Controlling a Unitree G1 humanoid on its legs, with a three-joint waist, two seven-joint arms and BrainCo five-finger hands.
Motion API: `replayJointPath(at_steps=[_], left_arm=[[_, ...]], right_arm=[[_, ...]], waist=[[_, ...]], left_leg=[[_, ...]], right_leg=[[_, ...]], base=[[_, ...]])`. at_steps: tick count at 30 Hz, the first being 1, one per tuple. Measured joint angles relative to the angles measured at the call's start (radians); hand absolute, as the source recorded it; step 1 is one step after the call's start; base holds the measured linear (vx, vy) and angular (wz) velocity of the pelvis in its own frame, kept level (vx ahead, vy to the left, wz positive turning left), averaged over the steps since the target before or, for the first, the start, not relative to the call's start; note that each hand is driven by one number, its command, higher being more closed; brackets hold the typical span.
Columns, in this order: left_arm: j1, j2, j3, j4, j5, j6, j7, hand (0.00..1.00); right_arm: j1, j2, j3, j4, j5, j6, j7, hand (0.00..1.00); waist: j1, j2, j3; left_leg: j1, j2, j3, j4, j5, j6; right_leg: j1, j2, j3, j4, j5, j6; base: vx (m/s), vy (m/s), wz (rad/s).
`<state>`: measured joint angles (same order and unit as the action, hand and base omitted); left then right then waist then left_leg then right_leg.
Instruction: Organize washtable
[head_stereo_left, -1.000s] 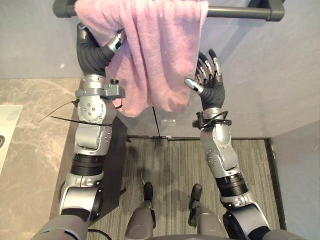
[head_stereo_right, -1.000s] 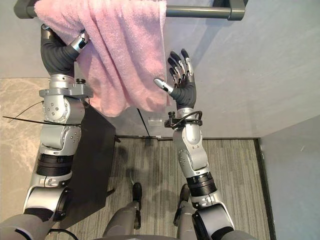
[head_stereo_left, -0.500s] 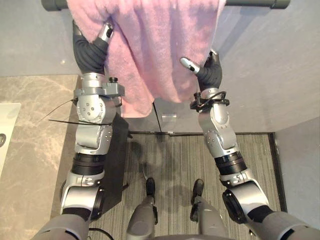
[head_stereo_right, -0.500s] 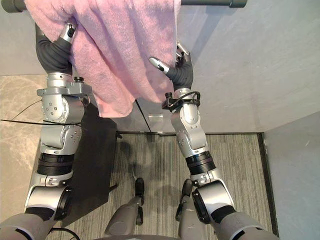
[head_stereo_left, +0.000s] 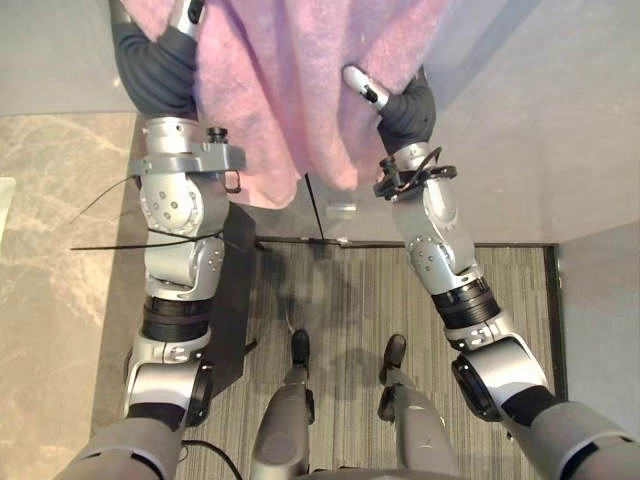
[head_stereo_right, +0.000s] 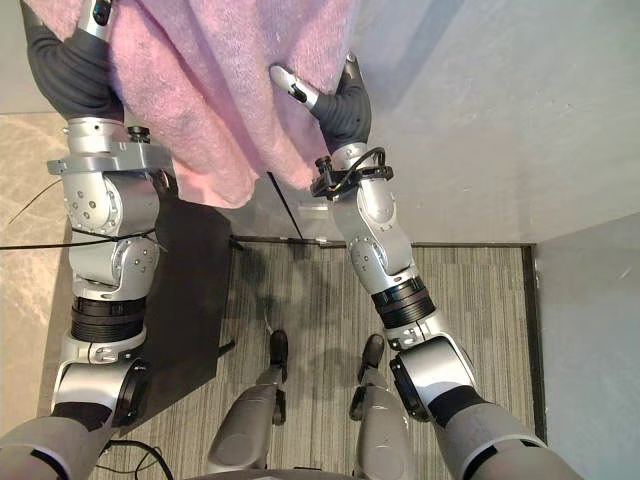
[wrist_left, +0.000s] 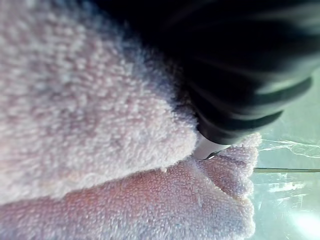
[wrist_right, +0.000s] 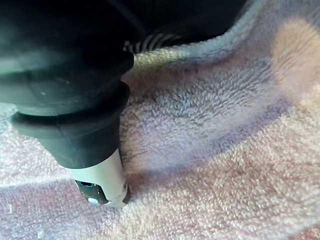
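Observation:
A pink towel (head_stereo_left: 290, 80) hangs down from above against the grey wall. My left hand (head_stereo_left: 160, 70) is raised at the towel's left edge and is curled into the cloth. Its wrist view has bunched towel (wrist_left: 100, 150) pressed right against the dark cover. My right hand (head_stereo_left: 405, 105) is up at the towel's lower right edge. Its thumb (head_stereo_left: 362, 86) lies across the front of the cloth while the rest of the hand sits behind it. In the right wrist view the thumb (wrist_right: 102, 180) rests on the towel (wrist_right: 225, 150).
A marble counter (head_stereo_left: 50, 250) runs along the left, ending in a dark side panel (head_stereo_left: 235, 290). Striped carpet (head_stereo_left: 350, 300) covers the floor below the grey wall (head_stereo_left: 540, 120). A small clear fitting (head_stereo_left: 340, 210) sits low on the wall.
The camera has shifted, so the towel bar has left the top of the picture. My right hand went from open beside the towel onto its edge. My left hand curled tighter into the cloth.

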<state>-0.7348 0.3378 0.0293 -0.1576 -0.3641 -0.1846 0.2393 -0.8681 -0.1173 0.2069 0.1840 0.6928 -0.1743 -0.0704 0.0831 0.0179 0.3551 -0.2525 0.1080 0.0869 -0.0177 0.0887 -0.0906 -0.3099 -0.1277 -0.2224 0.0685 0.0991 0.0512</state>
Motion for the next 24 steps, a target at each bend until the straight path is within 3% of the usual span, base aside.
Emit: replayJointPath(at_steps=[8,13,24], left_arm=[[-0.025,0.0,0.0,0.001,0.003,-0.002,-0.004,1.0],[-0.044,0.002,0.011,0.003,0.008,-0.018,-0.02,1.0],[-0.072,0.011,0.057,0.013,0.015,-0.024,-0.021,1.0]], right_arm=[[-0.003,-0.059,-0.008,-0.013,0.007,-0.011,0.026,1.0],[-0.012,-0.077,-0.043,-0.017,0.007,-0.015,0.034,1.0],[-0.031,-0.097,-0.132,-0.031,0.055,-0.033,0.053,1.0]], waist=[[0.006,-0.006,0.004],[0.003,-0.029,0.02],[-0.018,-0.046,0.044]], left_leg=[[-0.023,0.004,-0.021,-0.003,0.017,-0.005],[-0.026,0.003,-0.029,-0.004,0.022,-0.004],[-0.031,-0.002,-0.024,-0.03,0.047,-0.002]], right_leg=[[-0.011,0.004,-0.02,-0.003,0.004,-0.001],[-0.011,0.004,-0.02,-0.008,0.014,-0.002],[-0.011,0.006,-0.012,-0.053,0.049,0.004]], base=[[0.0,-0.005,0.06],[0.0,0.0,0.0],[0.0,0.002,-0.01]])
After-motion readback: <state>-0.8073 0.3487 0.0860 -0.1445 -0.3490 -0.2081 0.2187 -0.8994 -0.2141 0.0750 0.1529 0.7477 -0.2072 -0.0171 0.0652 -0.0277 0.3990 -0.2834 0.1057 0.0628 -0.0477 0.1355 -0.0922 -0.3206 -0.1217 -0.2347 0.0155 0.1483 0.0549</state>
